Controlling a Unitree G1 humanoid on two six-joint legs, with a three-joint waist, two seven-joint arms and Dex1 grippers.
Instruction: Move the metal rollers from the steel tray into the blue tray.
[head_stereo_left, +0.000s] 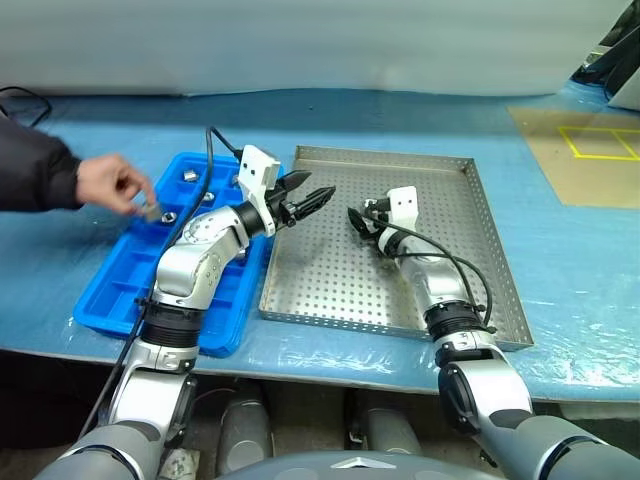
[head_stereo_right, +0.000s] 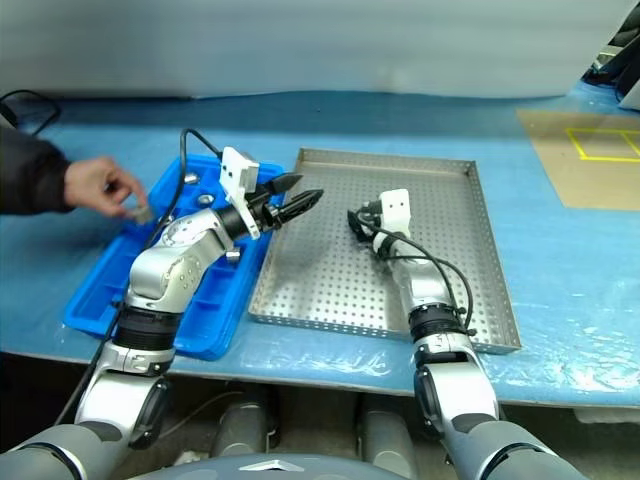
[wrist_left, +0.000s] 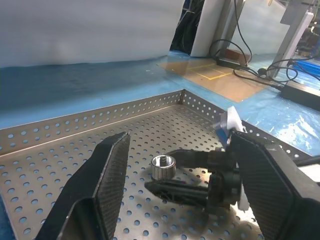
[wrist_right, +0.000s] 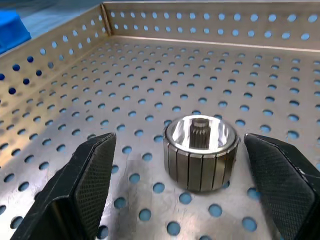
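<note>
The right gripper (wrist_right: 175, 185) stands wide, low over the perforated floor of the steel tray (head_stereo_left: 455, 200), one finger (wrist_right: 85, 180) on each side of a metal roller (wrist_right: 201, 152) that stands upright on the floor, not yet touched by either pad; that roller sits toward the middle of the tray, nearer its left rim than its right; the left gripper (head_stereo_left: 312, 197) hangs above the tray's left rim, near the far left corner, its fingers apart about halfway and empty, aimed across the tray at the right gripper; the blue tray (head_stereo_left: 115, 290) lies on the desk just beside the steel tray's left rim, with several rollers (head_stereo_left: 188, 177) in compartments at its far end; a person's hand (head_stereo_left: 112, 183) reaches in over the blue tray's far left edge, holding one more roller (head_stereo_left: 150, 211) above it
</note>
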